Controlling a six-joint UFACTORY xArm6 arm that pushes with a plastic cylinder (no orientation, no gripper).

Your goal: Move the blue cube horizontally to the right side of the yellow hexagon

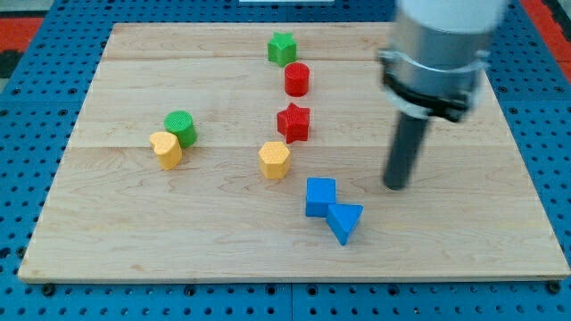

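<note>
The blue cube (320,196) lies on the wooden board (178,232) below and to the right of the yellow hexagon (275,160). A blue triangle (344,220) touches the cube's lower right corner. My tip (395,185) rests on the board to the right of the blue cube, about a cube's width and a half away, not touching any block. The dark rod rises from it to the grey arm body at the view's top right.
A red star (293,121) sits just above the yellow hexagon, a red cylinder (297,79) and a green star (282,48) farther up. A green cylinder (180,127) and a yellow heart (166,149) touch at the left.
</note>
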